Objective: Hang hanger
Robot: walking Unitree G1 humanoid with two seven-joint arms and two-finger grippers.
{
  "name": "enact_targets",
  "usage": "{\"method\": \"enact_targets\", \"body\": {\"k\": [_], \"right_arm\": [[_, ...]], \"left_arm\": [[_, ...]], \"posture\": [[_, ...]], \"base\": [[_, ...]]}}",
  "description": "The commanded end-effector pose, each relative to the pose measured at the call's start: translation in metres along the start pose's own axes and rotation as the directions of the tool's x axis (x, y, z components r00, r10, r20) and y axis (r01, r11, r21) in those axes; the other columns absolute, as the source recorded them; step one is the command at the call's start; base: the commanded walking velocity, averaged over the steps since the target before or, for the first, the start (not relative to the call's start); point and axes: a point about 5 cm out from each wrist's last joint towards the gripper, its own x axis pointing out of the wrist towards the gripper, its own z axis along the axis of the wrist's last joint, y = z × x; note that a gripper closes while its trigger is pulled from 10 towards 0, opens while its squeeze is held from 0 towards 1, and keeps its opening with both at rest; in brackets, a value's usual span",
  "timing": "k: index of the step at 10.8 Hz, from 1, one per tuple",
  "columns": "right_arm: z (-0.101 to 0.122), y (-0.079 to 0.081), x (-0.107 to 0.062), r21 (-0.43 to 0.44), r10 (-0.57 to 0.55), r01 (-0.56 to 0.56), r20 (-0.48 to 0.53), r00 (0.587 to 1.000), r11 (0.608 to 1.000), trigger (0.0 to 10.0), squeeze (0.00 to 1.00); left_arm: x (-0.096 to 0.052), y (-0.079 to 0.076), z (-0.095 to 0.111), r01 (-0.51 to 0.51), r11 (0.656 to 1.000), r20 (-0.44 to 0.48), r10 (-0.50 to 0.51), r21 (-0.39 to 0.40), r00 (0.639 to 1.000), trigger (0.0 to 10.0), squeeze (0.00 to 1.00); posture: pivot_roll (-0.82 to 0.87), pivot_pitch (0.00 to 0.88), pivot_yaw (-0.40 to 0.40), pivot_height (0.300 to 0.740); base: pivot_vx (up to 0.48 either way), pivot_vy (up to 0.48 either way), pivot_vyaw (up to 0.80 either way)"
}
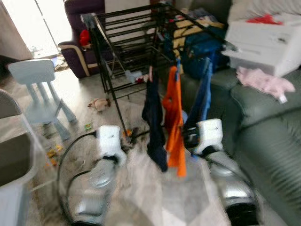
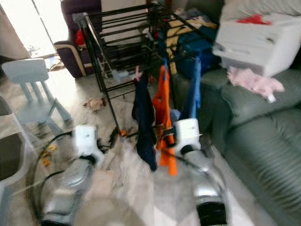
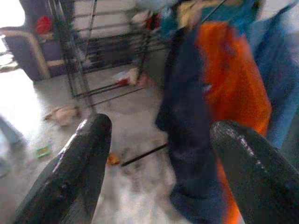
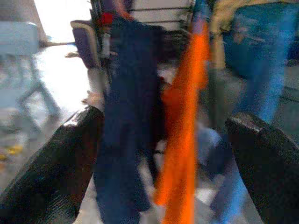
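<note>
Room: pale marbled floor point(image 1: 141, 188), bright light from a doorway at the far left, all views blurred
Drying rack: black metal frame point(image 1: 123, 37) stood in the middle of the room, just in front of a dark purple armchair point(image 1: 77, 52)
Hanging garments: a navy garment point(image 1: 154, 120), an orange garment point(image 1: 174, 127) and a blue garment point(image 1: 202, 96) hung side by side from the near end of the rack, navy on the robot's left, orange in the middle, blue on the right; their hangers were too blurred to make out
Sofa: grey-green couch point(image 1: 263, 136) along the right, with a pink cloth point(image 1: 264, 81) and a white box point(image 1: 263, 42) on it
Chair: small pale blue child's chair point(image 1: 40, 94) at the left
Floor litter: a small tan toy point(image 1: 99, 104) and scattered bits lay near the rack's foot
Left hand point(image 3: 154, 154): low, facing the navy and orange garments, its fingers spread wide with nothing between them
Right hand point(image 4: 168, 163): low, close to the same garments, fingers wide apart and holding nothing
Writing: no brand, label or text could be read
</note>
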Motion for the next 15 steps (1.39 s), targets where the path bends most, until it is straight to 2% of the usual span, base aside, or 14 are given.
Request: {"method": "enact_targets", "body": {"k": [1,3,9,12,15], "right_arm": [[0.0005,-0.009,-0.0014,-0.016,-0.019,0.019,-0.007,1.0,1.0,10.0,0.0],[0.0005,-0.0092,-0.0016,-0.016,-0.016,0.016,-0.008,1.0,1.0,10.0,0.0],[-0.003,-0.0048,-0.0021,-0.018,0.018,-0.019,-0.031,0.999,1.0,10.0,0.0],[-0.0038,-0.0056,-0.002,-0.022,0.013,-0.013,-0.034,0.999,1.0,10.0,0.0],[-0.004,-0.0076,-0.0011,-0.033,-0.008,0.007,-0.038,0.999,0.999,10.0,0.0]], "left_arm": [[0.0023,-0.0081,0.0041,0.016,1.0,0.013,-0.016,-0.003,1.0,10.0,0.0],[0.0025,-0.0089,0.0035,0.015,1.0,0.009,-0.015,-0.004,1.0,10.0,0.0],[0.0041,-0.0106,0.0046,0.02,0.999,0.013,-0.019,-0.031,1.0,10.0,0.0],[0.0031,-0.0125,0.0051,0.036,0.999,0.018,-0.036,-0.024,0.999,10.0,0.0],[0.0039,-0.0144,0.005,0.04,0.999,0.012,-0.039,-0.037,0.999,10.0,0.0]], "posture": [[-0.1,0.0,0.073,0.74],[-0.1,0.0,0.071,0.74],[-0.1,0.0,0.071,0.74],[-0.1,0.0,0.069,0.74],[-0.09,0.0,0.068,0.74]], "base": [[0.442,0.0,0.0],[0.431,0.0,0.0],[0.35,0.318,0.0],[0.0,0.475,0.0],[0.0,0.0,0.0]]}}
